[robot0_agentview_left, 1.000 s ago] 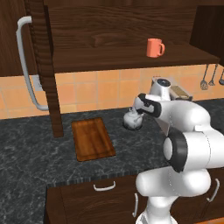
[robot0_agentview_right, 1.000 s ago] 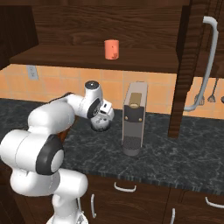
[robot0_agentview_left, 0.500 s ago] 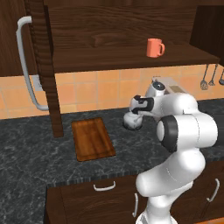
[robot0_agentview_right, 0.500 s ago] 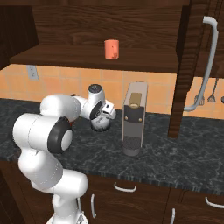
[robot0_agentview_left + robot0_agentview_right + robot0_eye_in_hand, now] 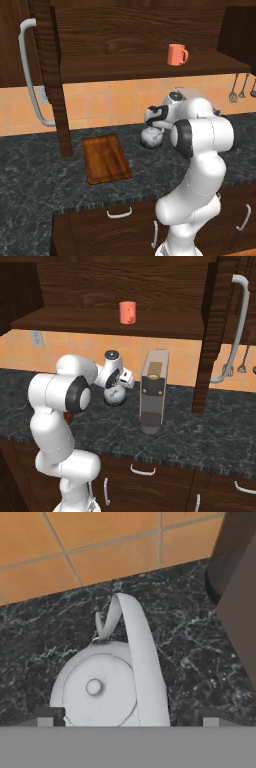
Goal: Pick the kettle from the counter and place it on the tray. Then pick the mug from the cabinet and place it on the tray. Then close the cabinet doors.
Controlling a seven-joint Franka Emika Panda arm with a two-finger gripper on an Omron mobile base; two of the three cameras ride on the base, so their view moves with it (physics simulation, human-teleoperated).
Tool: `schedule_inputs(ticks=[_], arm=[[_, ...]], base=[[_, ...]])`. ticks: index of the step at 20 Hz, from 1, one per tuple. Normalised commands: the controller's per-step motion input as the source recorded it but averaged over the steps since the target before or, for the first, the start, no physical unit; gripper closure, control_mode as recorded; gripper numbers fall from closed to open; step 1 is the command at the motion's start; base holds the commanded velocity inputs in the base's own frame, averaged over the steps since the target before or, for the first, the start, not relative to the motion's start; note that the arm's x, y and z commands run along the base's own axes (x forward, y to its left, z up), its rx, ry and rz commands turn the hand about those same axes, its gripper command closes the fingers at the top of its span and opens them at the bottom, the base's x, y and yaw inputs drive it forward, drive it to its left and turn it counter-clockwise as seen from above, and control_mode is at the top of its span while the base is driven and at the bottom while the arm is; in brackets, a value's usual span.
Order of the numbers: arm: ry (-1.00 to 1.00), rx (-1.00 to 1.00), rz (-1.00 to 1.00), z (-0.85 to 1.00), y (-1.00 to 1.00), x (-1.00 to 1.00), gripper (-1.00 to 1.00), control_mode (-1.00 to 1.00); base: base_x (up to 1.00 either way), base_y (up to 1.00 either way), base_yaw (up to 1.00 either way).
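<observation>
— One question decided the shot: where did the kettle (image 5: 107,687) lie from the end effector (image 5: 125,721)?

— Directly beneath it. In the hand view the fingertips (image 5: 45,719) stood at either side of the kettle's round body, spread wide, with the handle between them. It sat on the dark counter (image 5: 40,175), near the orange tiled wall, untouched as far as could be seen.

— And the handle?

— Its light arch ran lengthwise away from the hand toward the wall, crossing the gap between the fingers at roughly a right angle. That looked a fair line for a closing grip across the band, though the hand seemed to need to come lower first.

— Anything crowding it?

— A boxy grey appliance (image 5: 152,398) stood just beside the kettle on one side. From the left base view the tray (image 5: 105,159) lay on the counter on the other side, well apart from it and bare.

— The rest of the job?

— The mug (image 5: 176,54) was upright on the shelf of the cabinet (image 5: 135,35), whose doors (image 5: 50,75) were open.
</observation>
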Motion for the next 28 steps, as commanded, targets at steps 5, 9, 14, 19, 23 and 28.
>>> schedule_inputs(ticks=[5,9,14,19,23,28], arm=[[0.00,0.00,0.00,-0.29,0.02,0.22,-1.00,-1.00],[0.00,0.00,0.00,-0.25,0.01,0.18,-1.00,-1.00],[0.00,0.00,0.00,-0.27,0.14,0.09,-1.00,-1.00],[0.00,0.00,0.00,-0.38,0.39,-0.04,1.00,-1.00],[0.00,0.00,0.00,-0.47,0.37,-0.06,1.00,-1.00],[-0.06,0.00,0.00,-0.37,0.32,-0.25,1.00,-1.00]], base=[[0.00,0.00,0.00],[0.00,0.00,0.00],[0.00,0.00,0.00],[0.00,0.00,0.00],[0.00,0.00,0.00],[0.00,0.00,0.00]])
